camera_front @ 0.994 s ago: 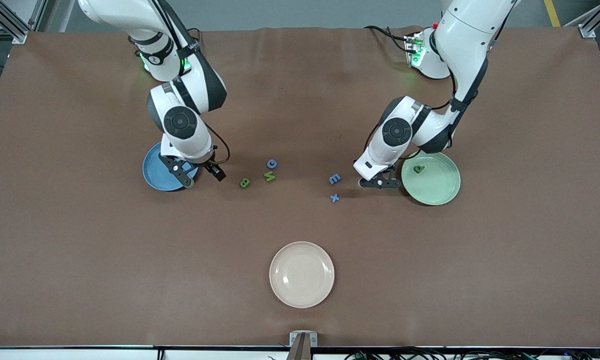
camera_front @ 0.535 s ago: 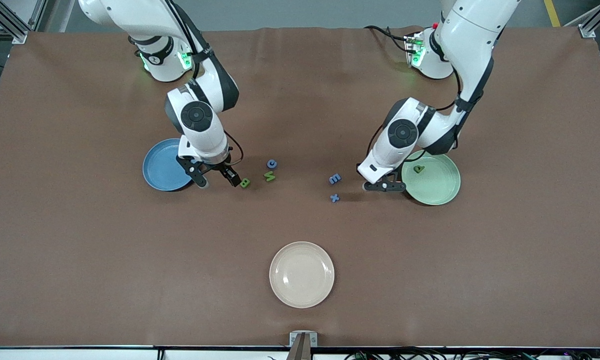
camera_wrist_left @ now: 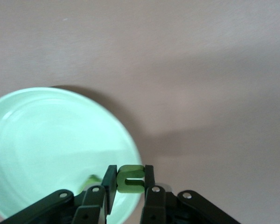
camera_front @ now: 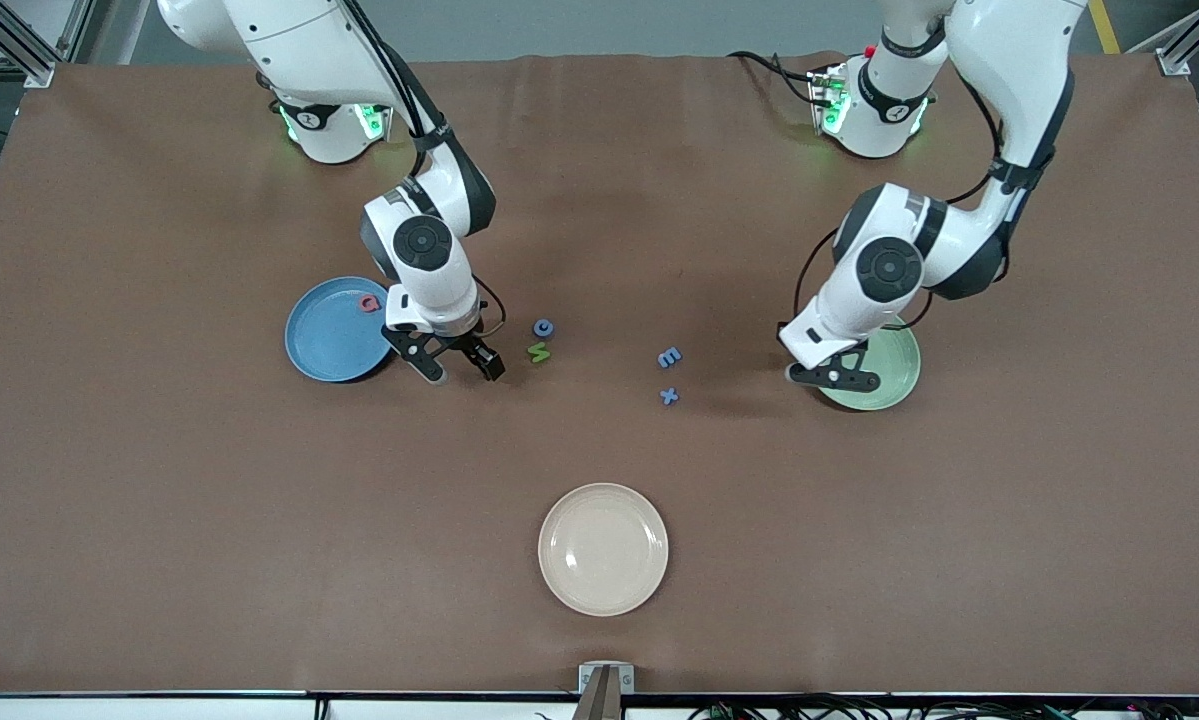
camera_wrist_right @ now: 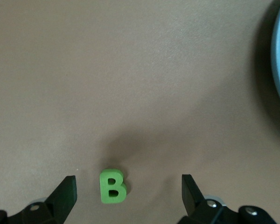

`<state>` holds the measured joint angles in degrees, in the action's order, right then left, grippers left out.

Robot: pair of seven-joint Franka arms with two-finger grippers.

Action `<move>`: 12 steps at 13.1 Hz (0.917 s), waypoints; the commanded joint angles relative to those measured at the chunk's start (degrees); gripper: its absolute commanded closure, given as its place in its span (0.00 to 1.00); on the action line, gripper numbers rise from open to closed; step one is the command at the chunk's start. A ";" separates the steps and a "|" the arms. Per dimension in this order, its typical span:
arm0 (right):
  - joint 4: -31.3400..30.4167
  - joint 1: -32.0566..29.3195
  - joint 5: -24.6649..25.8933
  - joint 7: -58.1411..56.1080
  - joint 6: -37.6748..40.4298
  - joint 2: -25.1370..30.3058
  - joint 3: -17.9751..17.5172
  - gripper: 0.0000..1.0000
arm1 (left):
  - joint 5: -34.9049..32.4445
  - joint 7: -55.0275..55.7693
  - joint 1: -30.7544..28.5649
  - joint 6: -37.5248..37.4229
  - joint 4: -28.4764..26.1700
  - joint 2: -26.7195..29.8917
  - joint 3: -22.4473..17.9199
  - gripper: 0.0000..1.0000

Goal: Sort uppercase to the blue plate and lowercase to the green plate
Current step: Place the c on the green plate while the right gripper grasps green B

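Right end effector [camera_front: 462, 366] moved over B [camera_wrist_right: 113, 186], wide; left end effector [camera_wrist_left: 130, 183] clamps u [camera_wrist_left: 130, 178], probably, at green plate [camera_wrist_left: 46, 140] edge.

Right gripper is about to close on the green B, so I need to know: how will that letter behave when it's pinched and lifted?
The green B looks like thick foam, so it is probably light and may squash slightly. It lies flat on the table, so it should not roll or tip. The right gripper is open around it; being small, the letter may twist if pinched off-centre.

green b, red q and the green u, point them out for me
green B [camera_wrist_right: 113, 186], right wrist view, on its face.
red Q [camera_front: 368, 303], front view, on its middle, in the blue plate.
green u [camera_wrist_left: 130, 179], left wrist view, on its top edge.
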<state>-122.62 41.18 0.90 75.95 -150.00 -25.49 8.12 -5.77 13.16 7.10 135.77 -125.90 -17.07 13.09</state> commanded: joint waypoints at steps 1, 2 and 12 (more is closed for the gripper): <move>0.10 -0.74 -0.73 -1.86 -0.73 -0.78 -1.52 0.01 | -1.18 -6.63 -3.30 -0.07 -4.34 3.53 0.35 0.92; 0.10 -1.44 -0.73 -2.38 -1.60 -1.13 -2.32 0.02 | -1.26 -9.70 -4.45 -0.07 -4.96 3.80 0.35 0.92; 2.74 -6.02 -3.36 -3.53 -0.91 -3.34 -7.16 0.20 | -1.35 -21.51 -9.82 4.85 -10.68 4.07 0.27 0.90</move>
<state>-120.54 36.30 -1.46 73.57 -151.44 -28.38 2.15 -5.90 -7.80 -2.15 138.50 -134.63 -14.12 13.09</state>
